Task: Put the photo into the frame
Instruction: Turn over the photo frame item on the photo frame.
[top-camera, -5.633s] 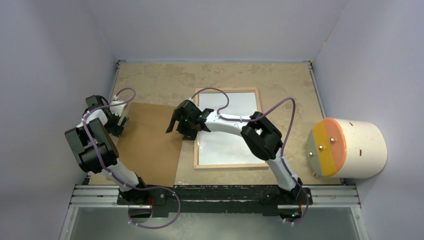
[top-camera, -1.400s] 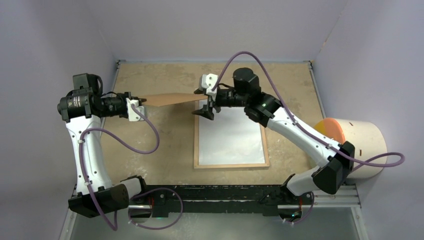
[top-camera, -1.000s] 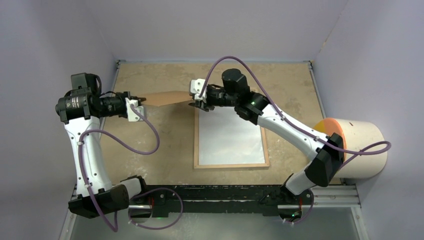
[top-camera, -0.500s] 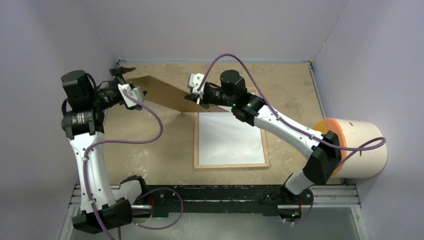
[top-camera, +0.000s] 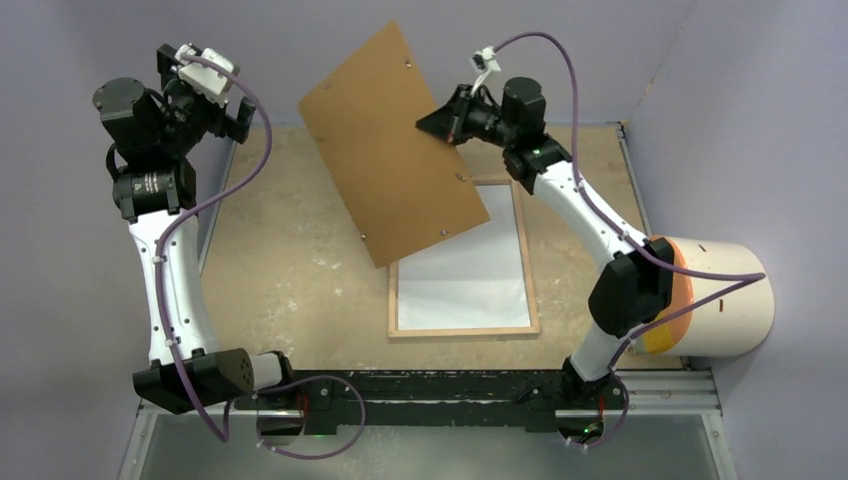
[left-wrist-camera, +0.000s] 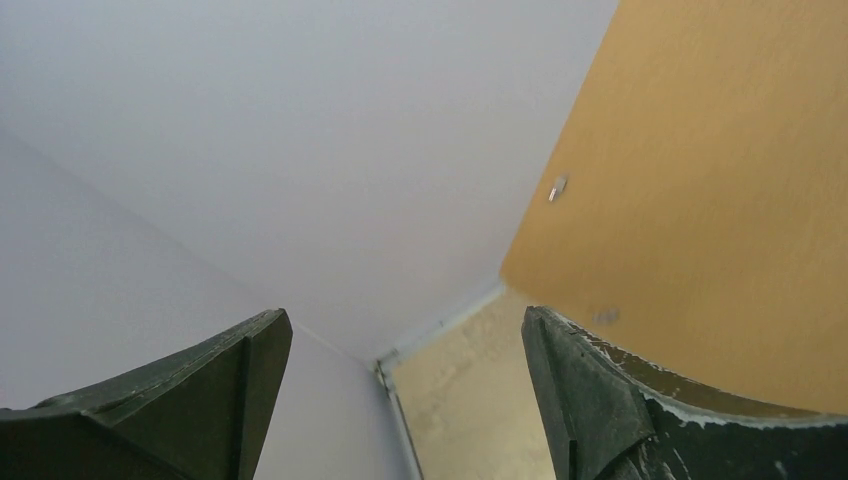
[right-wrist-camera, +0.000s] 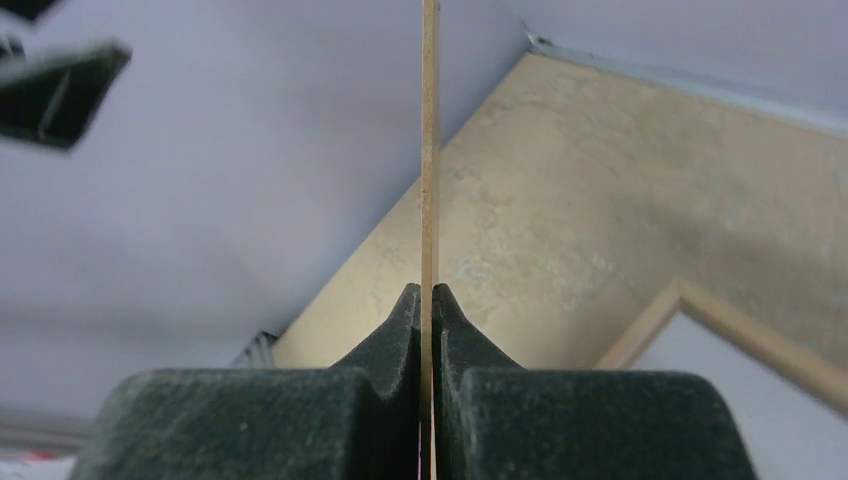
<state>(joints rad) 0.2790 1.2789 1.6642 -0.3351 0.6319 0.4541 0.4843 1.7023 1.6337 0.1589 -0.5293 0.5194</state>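
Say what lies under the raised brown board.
Below the brown board lie the tan tabletop and the light-wood rectangular frame, white inside; the board hides the frame's far left corner.

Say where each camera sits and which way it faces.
Top external: above and behind the bases, looking down at table, frame and lifted backing board; both arms show.
Left wrist: on the raised left arm, facing wall and board; open left claw shows.
Right wrist: sights along the board's edge; right claw shut on it.
Shared: board in all three; frame in top and right wrist.
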